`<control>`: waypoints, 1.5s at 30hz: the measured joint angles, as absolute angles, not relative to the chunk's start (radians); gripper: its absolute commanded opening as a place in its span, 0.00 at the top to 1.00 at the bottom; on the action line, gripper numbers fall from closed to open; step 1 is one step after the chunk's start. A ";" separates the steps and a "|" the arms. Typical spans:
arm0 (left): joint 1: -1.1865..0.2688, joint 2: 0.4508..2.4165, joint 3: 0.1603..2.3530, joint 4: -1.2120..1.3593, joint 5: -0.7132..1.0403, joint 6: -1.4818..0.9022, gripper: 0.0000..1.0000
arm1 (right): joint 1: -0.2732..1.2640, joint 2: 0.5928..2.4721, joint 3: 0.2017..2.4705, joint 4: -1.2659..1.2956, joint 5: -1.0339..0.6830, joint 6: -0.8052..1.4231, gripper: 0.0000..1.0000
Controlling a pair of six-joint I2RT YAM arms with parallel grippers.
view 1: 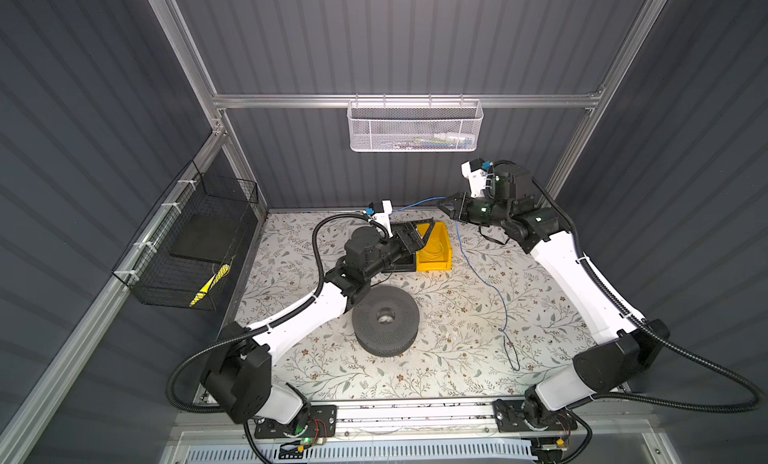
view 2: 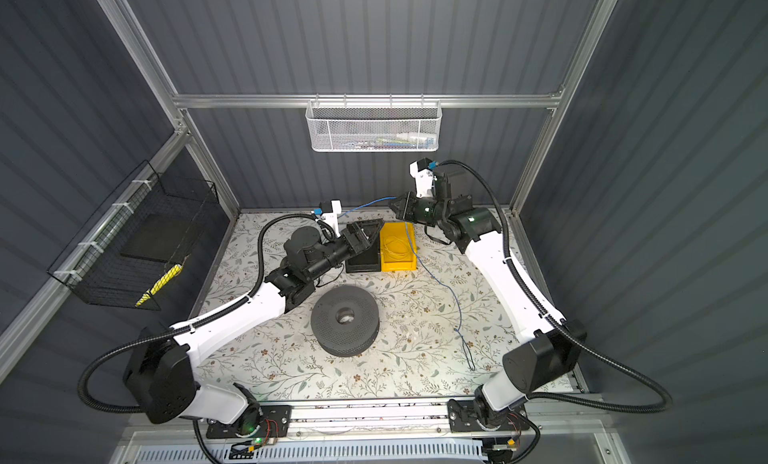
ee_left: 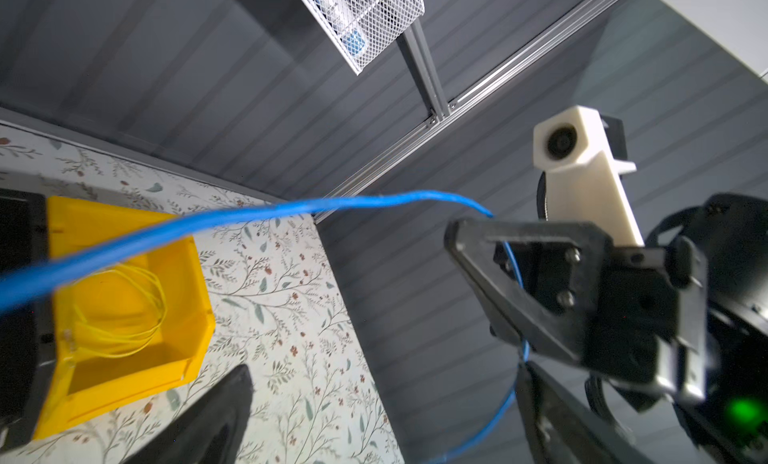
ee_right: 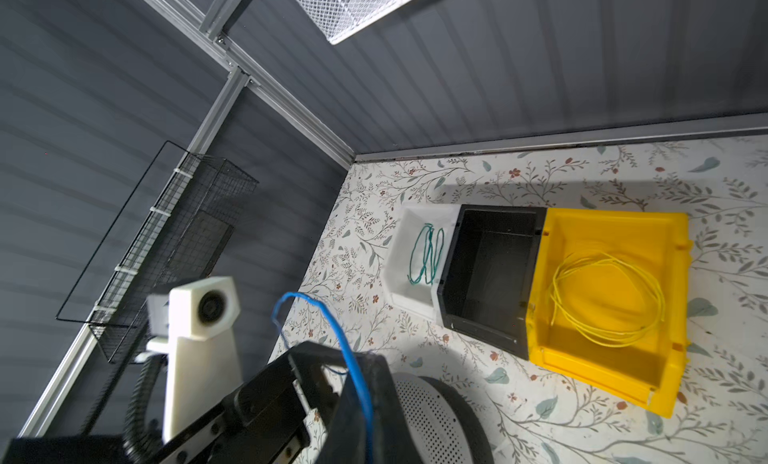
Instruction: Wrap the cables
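The blue wire (ee_left: 249, 215), one only, passes closest to the left wrist lens. The right gripper (view 1: 448, 207) is clenched on it above the back edge of the table (view 1: 436, 358). A short free end runs crosswise through the air toward the left arm, and the long tail drops and trails toward the right arm's base. The left gripper (view 1: 422, 235), jaws released and empty, sits under that free end and is judged the nearer one to take it. Three bins stand in a row: white bin (ee_right: 415, 220) with one green coil (ee_right: 424, 254), black bin (ee_right: 498, 216) empty, yellow bin (ee_right: 673, 299) with one yellow coil (ee_right: 602, 338). One perforated disc (view 1: 370, 312) lies mid-table.
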State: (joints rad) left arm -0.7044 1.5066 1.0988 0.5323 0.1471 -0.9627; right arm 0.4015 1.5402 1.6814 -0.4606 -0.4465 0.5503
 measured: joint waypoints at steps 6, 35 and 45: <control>-0.704 1.595 1.099 0.720 0.155 -1.028 0.08 | 0.420 1.500 1.596 -0.438 -0.441 0.561 1.00; -0.688 1.649 1.230 0.764 0.138 -1.044 0.99 | 0.496 1.446 1.491 -0.413 -0.508 0.475 0.86; -0.628 1.578 1.300 0.506 0.119 -0.949 1.00 | 0.485 1.406 1.465 -0.459 -0.567 0.330 0.19</control>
State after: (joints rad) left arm -0.6277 1.5776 1.2999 0.5064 0.1192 -0.9489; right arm 0.4854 1.4055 1.4647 -0.4587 -0.5674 0.3302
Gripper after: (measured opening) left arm 0.054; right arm 0.788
